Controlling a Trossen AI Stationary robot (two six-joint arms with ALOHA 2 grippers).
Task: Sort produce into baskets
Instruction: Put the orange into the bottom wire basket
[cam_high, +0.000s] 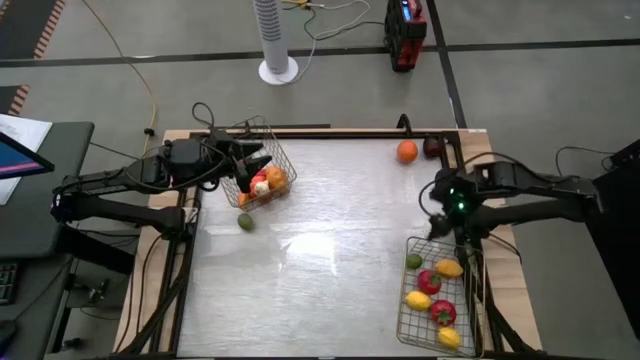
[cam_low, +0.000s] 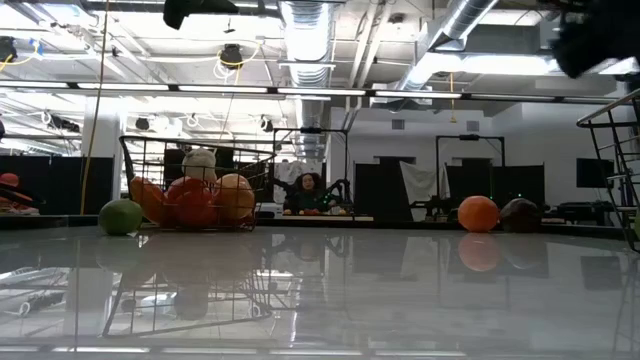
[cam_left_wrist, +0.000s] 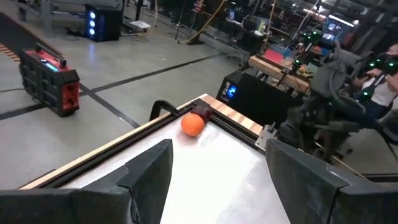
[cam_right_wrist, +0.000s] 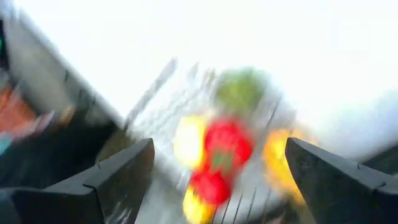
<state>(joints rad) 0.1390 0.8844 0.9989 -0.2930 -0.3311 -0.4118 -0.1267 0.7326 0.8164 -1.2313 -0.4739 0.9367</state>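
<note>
One wire basket (cam_high: 272, 150) stands at the table's far left, holding orange, red and white produce (cam_high: 262, 183). My left gripper (cam_high: 260, 160) hovers above it, open and empty (cam_left_wrist: 217, 174), pointing across the table. A green lime (cam_high: 245, 222) lies on the table just near of this basket. An orange (cam_high: 406, 151) and a dark red fruit (cam_high: 433, 148) rest at the far right corner. The second basket (cam_high: 405, 320) sits at the near right with lemons, red pieces and a lime (cam_high: 414, 261). My right gripper (cam_high: 442, 228) hangs open (cam_right_wrist: 219, 149) over its far end.
A raised frame (cam_high: 330, 131) runs along the table's far edge and sides. The wide middle of the table (cam_high: 330, 260) holds no objects. Beyond the table stand a white fan (cam_high: 277, 40) and a red-black box (cam_high: 405, 35) on the floor.
</note>
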